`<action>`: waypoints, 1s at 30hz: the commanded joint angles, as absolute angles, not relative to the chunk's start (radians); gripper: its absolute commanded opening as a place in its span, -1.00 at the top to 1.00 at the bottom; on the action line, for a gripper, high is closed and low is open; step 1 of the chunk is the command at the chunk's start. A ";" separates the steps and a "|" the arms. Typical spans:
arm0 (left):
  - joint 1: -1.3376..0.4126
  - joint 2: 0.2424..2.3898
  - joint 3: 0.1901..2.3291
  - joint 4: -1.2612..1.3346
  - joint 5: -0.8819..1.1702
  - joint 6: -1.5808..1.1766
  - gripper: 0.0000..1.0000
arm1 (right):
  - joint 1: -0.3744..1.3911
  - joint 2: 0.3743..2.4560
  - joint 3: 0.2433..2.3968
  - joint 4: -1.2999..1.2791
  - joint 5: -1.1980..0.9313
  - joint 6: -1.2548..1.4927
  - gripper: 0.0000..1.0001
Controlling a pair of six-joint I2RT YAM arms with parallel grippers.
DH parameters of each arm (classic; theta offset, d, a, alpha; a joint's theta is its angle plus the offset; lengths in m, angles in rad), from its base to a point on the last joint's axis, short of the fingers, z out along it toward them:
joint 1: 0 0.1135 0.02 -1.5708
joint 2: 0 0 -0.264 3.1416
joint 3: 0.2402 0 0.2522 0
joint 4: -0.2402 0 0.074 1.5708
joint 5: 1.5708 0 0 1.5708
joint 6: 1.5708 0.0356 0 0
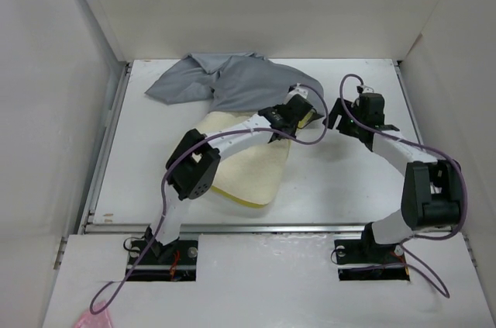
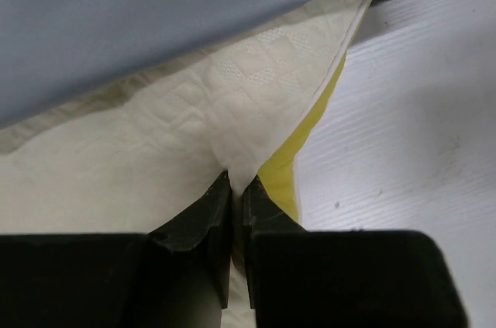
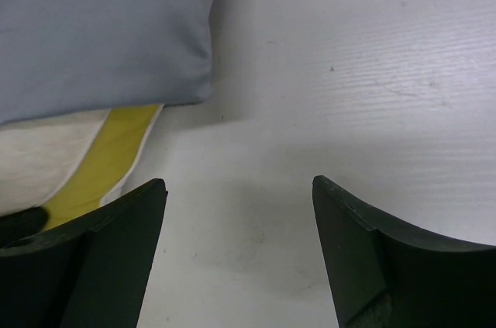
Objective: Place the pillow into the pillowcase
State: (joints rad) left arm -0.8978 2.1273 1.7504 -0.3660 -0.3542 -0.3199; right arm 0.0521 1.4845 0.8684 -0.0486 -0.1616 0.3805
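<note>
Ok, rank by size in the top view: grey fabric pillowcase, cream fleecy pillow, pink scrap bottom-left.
Grey crumpled fabric pillowcase and cream fleecy pillow: look alike, unranked, since the pillow is partly hidden under left arm and pillowcase.
Smallest: pink scrap.

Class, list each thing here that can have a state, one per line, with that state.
Cream fleecy pillow with yellow edge, lying flat, mostly outside the case.
Grey fabric pillowcase, crumpled, overlapping the pillow's far edge.
Left gripper, shut on the pillow's edge.
Right gripper, open, holding nothing.
</note>
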 commanded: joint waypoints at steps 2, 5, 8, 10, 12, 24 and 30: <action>-0.867 1.962 1.724 -0.370 -0.414 -0.318 1.00 | 0.084 1.552 0.906 0.179 -0.176 0.331 -0.62; -0.867 1.950 1.733 -0.379 -0.414 -0.318 1.00 | 0.113 1.598 0.960 0.222 -0.210 0.319 -0.58; -0.867 1.950 1.762 -0.400 -0.405 -0.318 1.00 | 0.146 1.710 1.059 0.212 -0.219 0.295 -0.55; -0.867 1.950 1.763 -0.413 -0.423 -0.318 1.00 | 0.158 1.741 1.091 0.212 -0.219 0.295 -0.53; -0.867 1.950 1.772 -0.413 -0.434 -0.318 1.00 | 0.158 1.752 1.124 0.212 -0.232 0.295 -0.50; -0.867 1.927 1.802 -0.411 -0.442 -0.327 1.00 | 0.169 1.741 1.204 0.137 -0.120 0.299 0.97; -0.833 1.969 1.954 -0.365 -0.362 -0.318 1.00 | 0.236 1.670 1.232 0.013 -0.166 0.195 1.00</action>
State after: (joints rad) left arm -0.8570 2.0159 1.8069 -0.4522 -0.3874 -0.3191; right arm 0.1780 1.7599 1.2121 0.0799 -0.1612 0.2668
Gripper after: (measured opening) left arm 0.043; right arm 0.018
